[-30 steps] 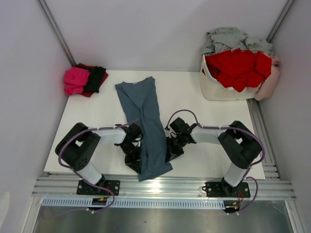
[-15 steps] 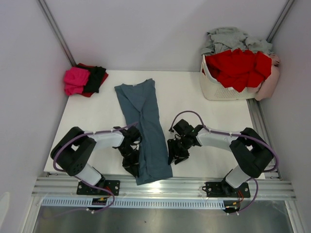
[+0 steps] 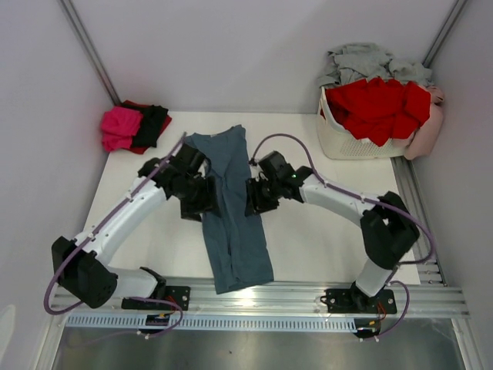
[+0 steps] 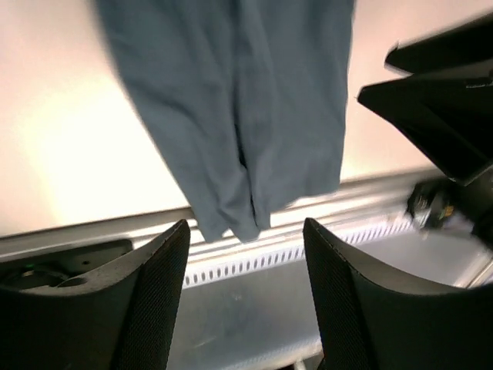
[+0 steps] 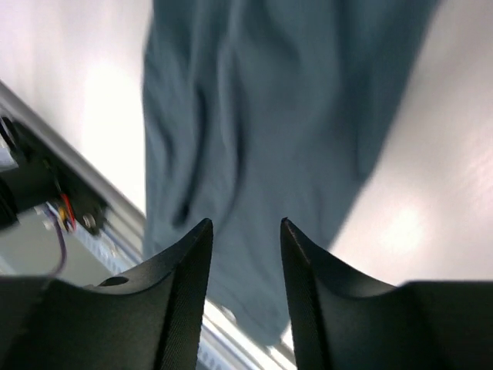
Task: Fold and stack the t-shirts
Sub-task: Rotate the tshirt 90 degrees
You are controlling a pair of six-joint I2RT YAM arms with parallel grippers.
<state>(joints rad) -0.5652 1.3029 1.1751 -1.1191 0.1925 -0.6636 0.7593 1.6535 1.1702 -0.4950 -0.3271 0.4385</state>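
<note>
Slate blue-grey t-shirt is laid out as a long narrow strip on the tabletop, its near end draped over the front edge. Left hand is placed beside the strip's left edge and right hand beside its right edge. Both are seen with fingers spread apart and nothing gripped. Pink and black shirts are piled at the far-left corner.

left wrist: jaws apart, blue-grey shirt beyond them

i see my left gripper with its two black jaws spread wide and nothing between them. beyond them the slate blue-grey t-shirt lies lengthwise on the white surface, its narrow end reaching over the metal rail at the edge. a black part of the right arm sits just right of the shirt. everything looks slightly blurred.
</note>
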